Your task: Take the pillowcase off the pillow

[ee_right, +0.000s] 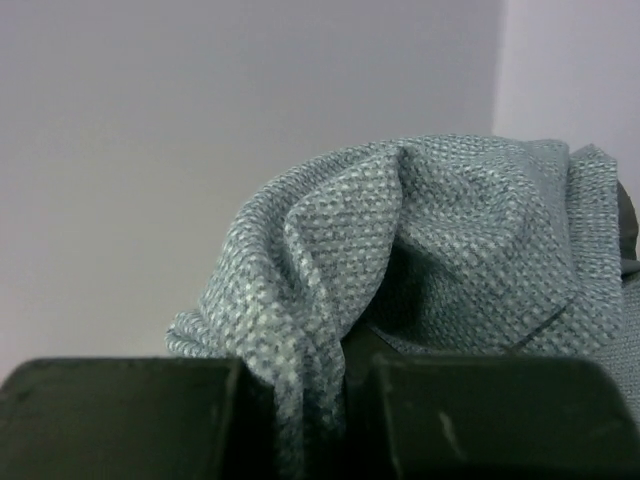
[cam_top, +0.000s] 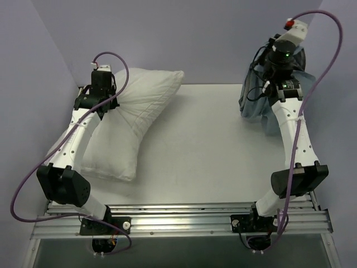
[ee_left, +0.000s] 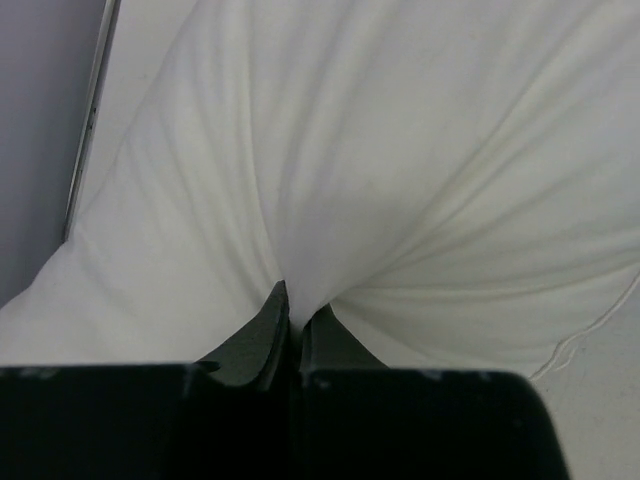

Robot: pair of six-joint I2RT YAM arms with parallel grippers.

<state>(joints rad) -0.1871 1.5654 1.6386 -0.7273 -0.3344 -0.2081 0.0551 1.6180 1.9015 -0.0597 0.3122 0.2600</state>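
Pillowcase [cam_top: 252,103] hangs bunched at the far right corner of the tabletop [cam_top: 212,145], lifted by the right pincer [ee_right: 305,395], whose jaws are closed on a thick fold of it. It is well apart from the pillow [cam_top: 139,111], so the cover looks fully off. The pillow lies along the left edge, reaching toward the far left corner, and the left pincer [ee_left: 292,325] is nipped nearly shut on a small tuck of its white shell. The main risk seems to be at the right: the cloth is limp and hangs close to the tabletop's corner, so if it is let go there it could slide over the edge instead of settling flat. At the left, pulling on so small a pinch could drag the plump pillow toward the left edge, or the tuck could slip out. The pillowcase is a coarse, flecked blue-grey weave that falls in soft, deep folds. The pillow is smooth and white, squeezed into a waist, with long creases fanning out from the pinch.
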